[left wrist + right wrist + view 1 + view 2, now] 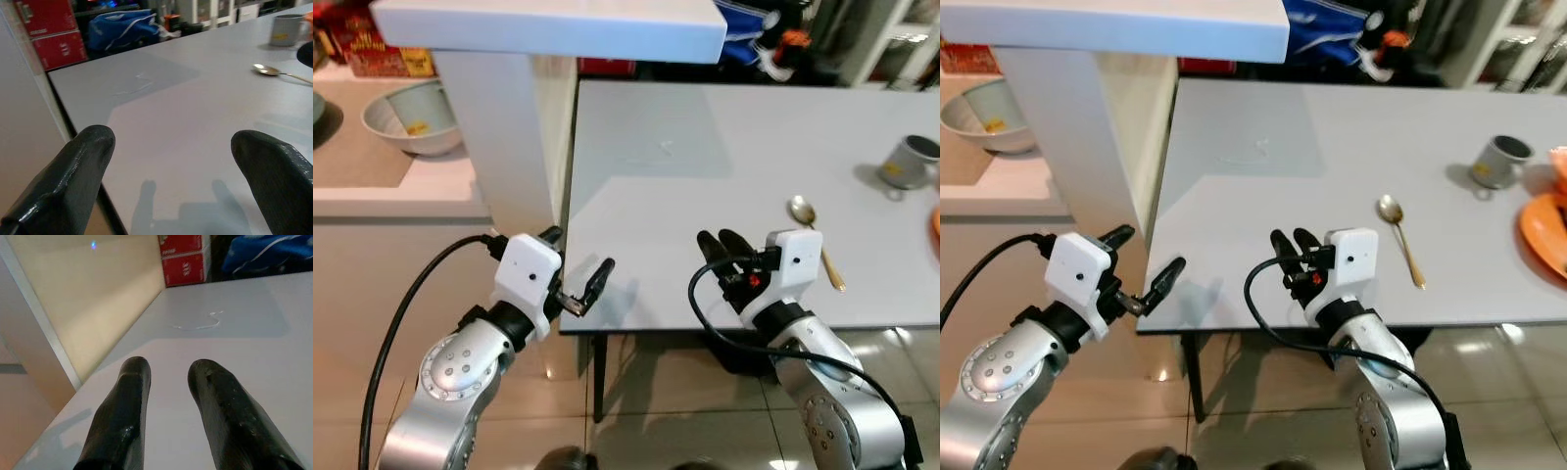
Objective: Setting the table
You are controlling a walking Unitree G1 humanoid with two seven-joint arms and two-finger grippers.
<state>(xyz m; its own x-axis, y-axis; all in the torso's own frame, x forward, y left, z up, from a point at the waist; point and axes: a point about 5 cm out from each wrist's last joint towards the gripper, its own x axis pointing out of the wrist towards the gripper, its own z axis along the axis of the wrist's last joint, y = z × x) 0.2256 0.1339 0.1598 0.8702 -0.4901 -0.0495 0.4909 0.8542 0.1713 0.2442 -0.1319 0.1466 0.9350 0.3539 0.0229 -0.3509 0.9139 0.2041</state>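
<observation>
A gold spoon (815,238) lies on the grey table (705,147) near its front edge. A grey mug (906,162) stands at the far right, and the edge of an orange plate (1547,230) shows beside it. My right gripper (722,243) hovers over the table's front edge, left of the spoon. It is partly open, its fingers (127,396) close together with nothing between them. My left gripper (578,257) is open and empty at the table's front left corner. In the left wrist view the spoon (274,72) and mug (286,30) lie far ahead.
A white pillar (509,147) with a shelf on top stands at the table's left edge, close to my left gripper. On the counter beyond it rests a pale bowl (411,117). Red boxes (183,259) and a blue bag (122,27) sit behind the table.
</observation>
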